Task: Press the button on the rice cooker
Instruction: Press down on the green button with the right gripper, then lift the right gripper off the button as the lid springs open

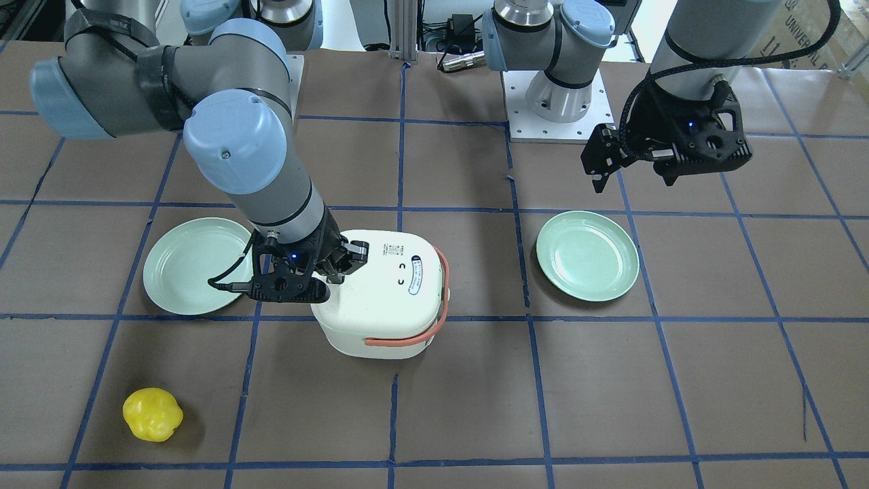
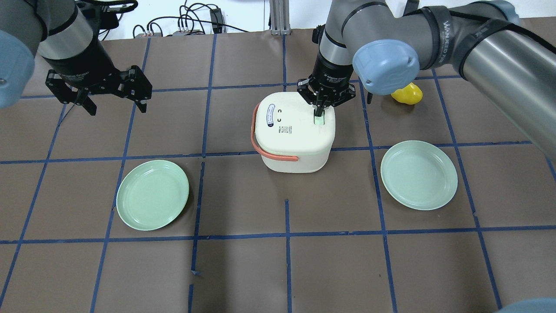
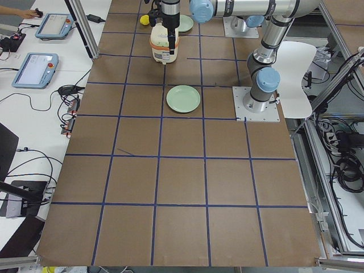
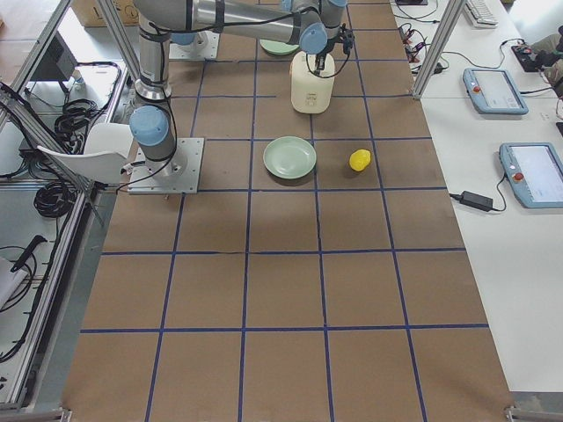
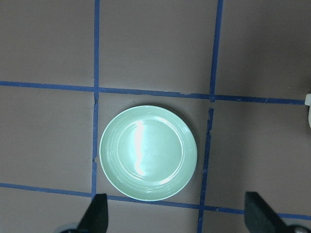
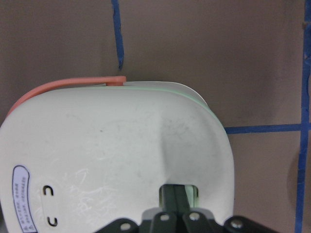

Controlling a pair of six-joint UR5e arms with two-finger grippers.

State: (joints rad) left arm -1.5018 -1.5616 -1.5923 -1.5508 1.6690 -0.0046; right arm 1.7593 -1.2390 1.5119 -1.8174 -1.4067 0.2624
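The white rice cooker [image 2: 293,130] with an orange handle stands at the table's middle; it also shows in the front view [image 1: 383,299] and the right wrist view [image 6: 112,155]. Its pale green button [image 2: 320,121] sits in a recess at the lid's right edge. My right gripper [image 2: 319,112] is shut, pointing straight down, with its fingertips in the recess on the button [image 6: 193,194]. My left gripper [image 2: 117,106] is open and empty, high over the table's left side, far from the cooker.
A green plate [image 2: 152,194] lies left of the cooker, below my left gripper [image 5: 177,216], and another green plate [image 2: 418,174] lies to its right. A yellow pepper-like object [image 2: 407,94] lies at the far right, behind my right arm.
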